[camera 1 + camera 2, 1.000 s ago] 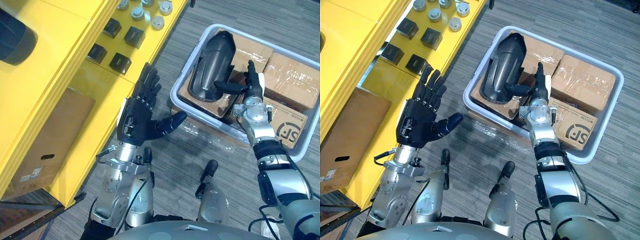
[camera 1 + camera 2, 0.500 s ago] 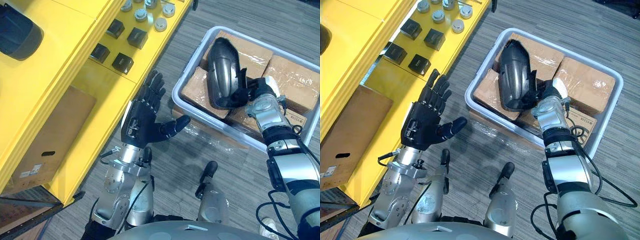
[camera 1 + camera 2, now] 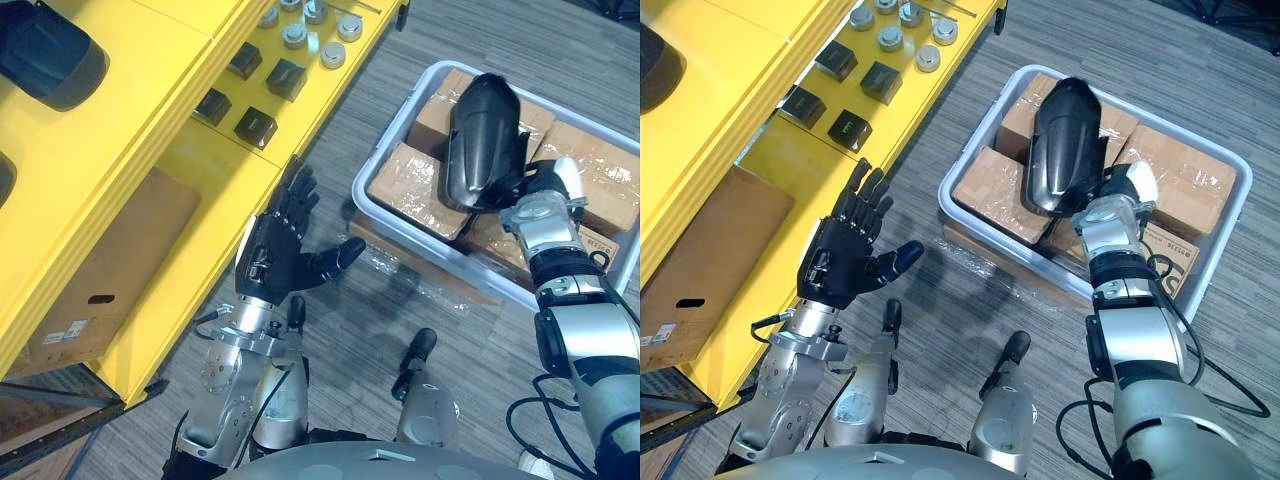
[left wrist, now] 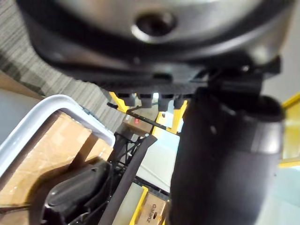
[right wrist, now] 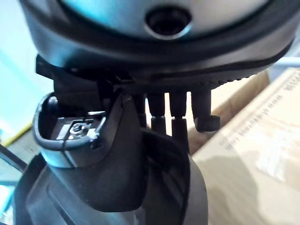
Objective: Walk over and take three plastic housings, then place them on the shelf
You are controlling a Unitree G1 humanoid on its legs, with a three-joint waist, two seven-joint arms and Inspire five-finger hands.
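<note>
step: pick→carry | right robot hand point(image 3: 535, 190) curled round black plastic housing point(image 3: 483, 140), over grey bin point(image 3: 392, 132), right | left robot hand point(image 3: 268, 265) open, empty | next: swing it left to yellow shelf point(image 3: 130, 120), clear of bin rim

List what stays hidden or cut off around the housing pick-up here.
- Grip of the right hand: in both eye views the plastic housing covers the fingers that hold it.
- Floor of the grey bin: hidden under the cardboard boxes in both eye views.
- Dark housing on the yellow shelf: cut off by the left eye view's top-left edge.
</note>
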